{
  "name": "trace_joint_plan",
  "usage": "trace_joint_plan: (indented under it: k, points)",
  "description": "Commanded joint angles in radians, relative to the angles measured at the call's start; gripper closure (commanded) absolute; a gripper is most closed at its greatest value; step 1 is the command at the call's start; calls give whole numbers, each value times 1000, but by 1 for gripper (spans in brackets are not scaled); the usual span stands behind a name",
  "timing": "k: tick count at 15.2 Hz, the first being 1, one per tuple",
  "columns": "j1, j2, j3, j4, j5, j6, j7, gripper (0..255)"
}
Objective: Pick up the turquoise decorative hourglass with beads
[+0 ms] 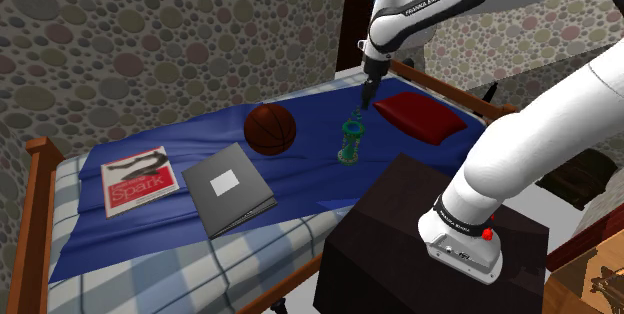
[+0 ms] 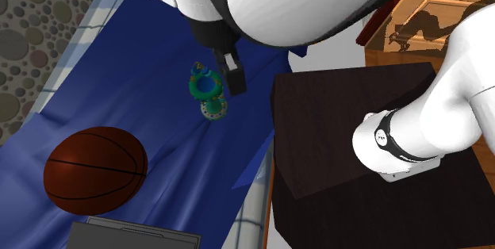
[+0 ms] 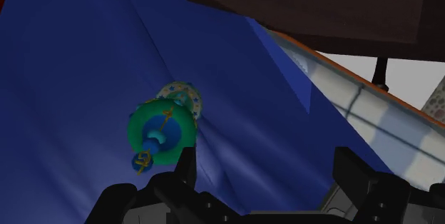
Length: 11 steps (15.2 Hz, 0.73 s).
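Going left to right across the bed in the shoulder view, a red-and-white magazine lies at the near left. A flat grey book-like thing is beside it. A brown basketball sits at about 1 o'clock from the grey thing. All three rest on the blue blanket and are well apart from the work.

Next comes the hourglass, green-turquoise with blue parts. It stands upright on the blanket, so its long axis runs up and down. The jaws hang above it from the white arm, released and spread wide with nothing between them. In the shoulder view the hourglass is at about 7 o'clock from them, lower and apart.

The wrist view looks nearly down the hourglass's axis onto its round top disc. It lies outside the gap, at about 10 o'clock from the gap's middle, just past one black finger. In the second exterior view the hourglass is at about 8 o'clock from the jaws.

I judge the coming move needs a sideways shift to centre the gap over the top disc. A straight descent would follow, to close on the narrow waist.

Further right, a red pillow lies at about 4 o'clock from the jaws, near but not touching. The dark stand is at the lower right. Neither appears to block the way down.
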Motion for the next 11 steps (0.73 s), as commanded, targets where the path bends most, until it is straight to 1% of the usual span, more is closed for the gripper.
trace_joint_plan:
  k: [1,5,9,11]
  points:
    - [-3,86,-29,22,4,66,-46,0]
    - [-9,245,-73,82,37,164,-139,0]
    - [-22,409,-98,163,101,242,-244,0]
    - [-29,451,-97,178,121,267,-268,0]
